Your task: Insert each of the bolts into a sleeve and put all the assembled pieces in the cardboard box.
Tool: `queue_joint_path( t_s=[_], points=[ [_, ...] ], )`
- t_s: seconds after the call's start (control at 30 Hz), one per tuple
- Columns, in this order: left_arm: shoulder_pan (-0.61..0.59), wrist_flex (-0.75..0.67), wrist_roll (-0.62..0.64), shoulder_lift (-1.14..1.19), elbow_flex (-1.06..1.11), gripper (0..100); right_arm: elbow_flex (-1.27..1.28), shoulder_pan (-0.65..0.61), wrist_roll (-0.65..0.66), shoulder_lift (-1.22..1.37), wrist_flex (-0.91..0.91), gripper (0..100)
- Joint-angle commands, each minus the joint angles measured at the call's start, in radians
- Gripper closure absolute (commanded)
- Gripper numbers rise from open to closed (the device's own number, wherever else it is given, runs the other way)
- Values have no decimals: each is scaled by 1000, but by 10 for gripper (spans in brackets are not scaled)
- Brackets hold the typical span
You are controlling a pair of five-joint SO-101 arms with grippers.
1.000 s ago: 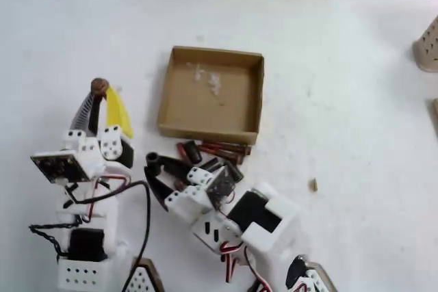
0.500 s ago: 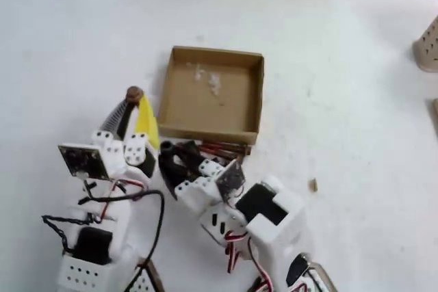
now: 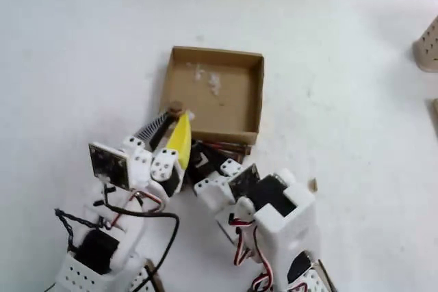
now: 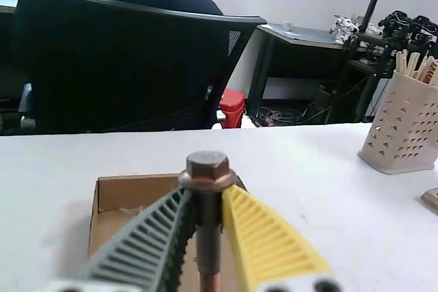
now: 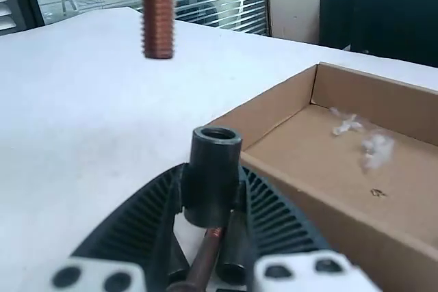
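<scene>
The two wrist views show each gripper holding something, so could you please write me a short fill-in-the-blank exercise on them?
1. The left gripper is shut on a copper-coloured ____ with a hexagonal head.
2. The right gripper grips a black ____ that stands upright with its open end up.
3. One finger of the left gripper is grey, and the other is ____.

Missing words: bolt; sleeve; yellow.
</scene>
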Motion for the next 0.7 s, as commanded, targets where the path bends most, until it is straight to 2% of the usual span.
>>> queue_joint_path(
  t_s=[0.0,0.23,0.67],
  points=[
    [27,-20,11,-19,-48,977,3,15,15,-8,-31,982],
    [18,-198,5,-16,118,977,3,13,15,-13,-31,982],
    [18,-256,3,-15,137,977,8,-10,15,-13,-33,982]
  ],
)
